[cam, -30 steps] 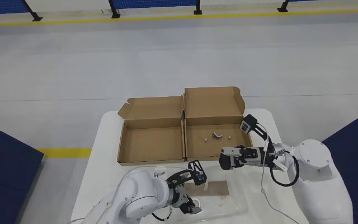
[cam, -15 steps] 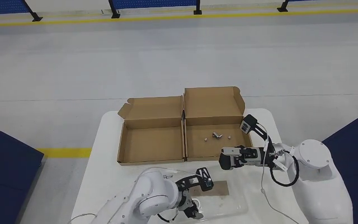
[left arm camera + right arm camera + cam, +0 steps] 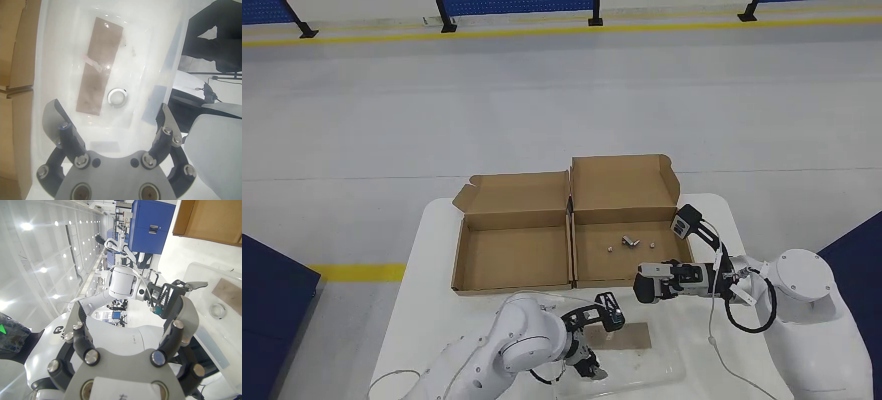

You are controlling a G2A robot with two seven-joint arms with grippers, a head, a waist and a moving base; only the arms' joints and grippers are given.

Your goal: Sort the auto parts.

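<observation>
**Ring in the clear tray, both grippers empty**

Top view: the left gripper (image 3: 587, 362) hangs over one end of the clear tray (image 3: 667, 368) on the white worktop (image 3: 422, 290). A brown card (image 3: 630, 338) lies in the tray just beyond it. The right gripper (image 3: 640, 283) is level at the near edge of the right box (image 3: 674, 215). Some small parts (image 3: 629, 241) lie on that box's floor, near the gripper but apart from it. The left box (image 3: 460, 250) stands farther off, touching the right box.

Left wrist view: the left gripper (image 3: 108, 107) is spread wide with nothing between its fingers. The metal ring (image 3: 117, 90) lies flat on the floor of the clear tray (image 3: 175, 56), just ahead of the fingertips and about midway between them. It is just beside the brown card (image 3: 100, 72), which carries a pink scrap (image 3: 92, 63).

Right wrist view: the right gripper (image 3: 130, 306) is also wide apart and holds nothing. Ahead of it the left gripper (image 3: 189, 289) hangs over the clear tray (image 3: 191, 272). The metal ring (image 3: 211, 311) rests past that gripper's fingertip (not touching it), beside the brown card (image 3: 226, 292).
</observation>
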